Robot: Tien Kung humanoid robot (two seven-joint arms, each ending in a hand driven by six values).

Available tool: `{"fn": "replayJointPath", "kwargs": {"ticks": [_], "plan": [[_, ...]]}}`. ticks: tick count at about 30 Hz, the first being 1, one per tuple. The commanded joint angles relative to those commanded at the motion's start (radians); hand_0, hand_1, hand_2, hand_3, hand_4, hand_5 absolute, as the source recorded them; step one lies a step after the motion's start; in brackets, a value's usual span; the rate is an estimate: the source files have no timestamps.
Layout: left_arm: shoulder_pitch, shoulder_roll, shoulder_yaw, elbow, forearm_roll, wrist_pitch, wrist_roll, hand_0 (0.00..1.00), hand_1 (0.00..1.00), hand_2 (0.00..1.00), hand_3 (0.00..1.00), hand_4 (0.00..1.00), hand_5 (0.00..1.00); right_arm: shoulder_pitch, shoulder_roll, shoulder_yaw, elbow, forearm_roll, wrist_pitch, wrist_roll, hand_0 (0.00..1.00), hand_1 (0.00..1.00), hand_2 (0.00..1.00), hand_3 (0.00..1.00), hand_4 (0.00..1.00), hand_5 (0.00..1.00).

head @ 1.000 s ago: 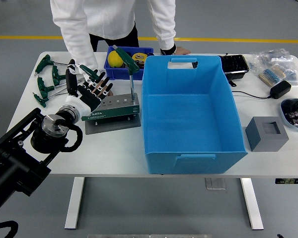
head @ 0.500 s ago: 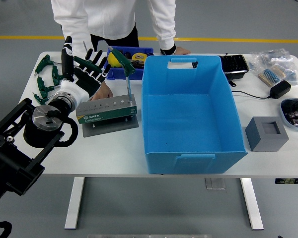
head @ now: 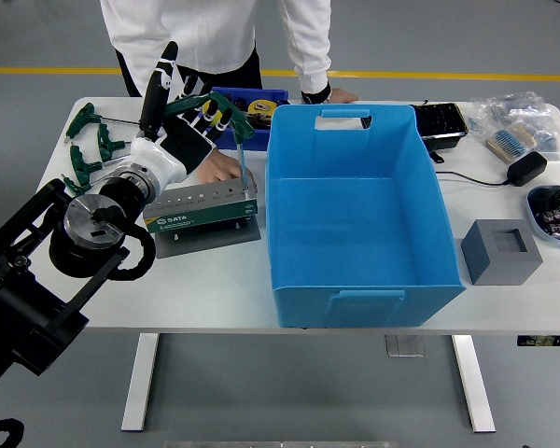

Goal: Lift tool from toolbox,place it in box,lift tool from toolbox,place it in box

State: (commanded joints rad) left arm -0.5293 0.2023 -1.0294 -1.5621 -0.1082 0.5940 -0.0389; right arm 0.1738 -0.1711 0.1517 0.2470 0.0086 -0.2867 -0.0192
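Observation:
A green T-handle wrench [head: 244, 149] stands upright in the grey-green tool holder [head: 201, 207] on the table's left half. My left hand [head: 194, 114] is raised beside the wrench's green handle, thumb pointing up and fingers closed around a green handle. A person's hand [head: 222, 166] rests behind the holder's far edge. The large blue box [head: 369, 303] stands just right of the holder with nothing inside. My right arm is out of sight.
Several green T-handle wrenches [head: 89, 149] lie at the far left. A small blue bin [head: 261, 95] sits behind the holder. The person's other hand [head: 332, 94] rests behind the box. A grey block [head: 502, 250], black tray [head: 441, 121], adapter [head: 525, 168] and bags [head: 518, 117] fill the right.
My left hand rose from the holder's top and swung right toward the wrench's handle. The holder shifted slightly, and the person's hand now shows behind it.

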Motion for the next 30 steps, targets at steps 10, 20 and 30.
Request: {"fn": "replayJointPath", "kwargs": {"ticks": [10,20,30], "plan": [[0.013,0.004,0.035,-0.048,0.124,0.02,0.053,0.096,0.061,0.171,0.261,0.876,0.139,0.001,-0.001,0.001,0.0,-0.004,0.0,-0.001,0.648,0.64,0.712,0.56,0.808,0.751],[0.014,0.016,0.158,-0.153,0.412,-0.079,0.185,0.087,0.03,0.119,0.216,0.805,0.165,0.002,-0.002,0.0,-0.001,0.002,0.0,0.001,0.65,0.639,0.712,0.561,0.808,0.75],[-0.051,0.007,0.318,-0.217,0.735,-0.224,0.243,0.064,0.002,0.085,0.223,0.742,0.184,0.007,-0.006,0.001,-0.001,0.002,-0.002,0.002,0.648,0.639,0.712,0.56,0.81,0.75]]}}
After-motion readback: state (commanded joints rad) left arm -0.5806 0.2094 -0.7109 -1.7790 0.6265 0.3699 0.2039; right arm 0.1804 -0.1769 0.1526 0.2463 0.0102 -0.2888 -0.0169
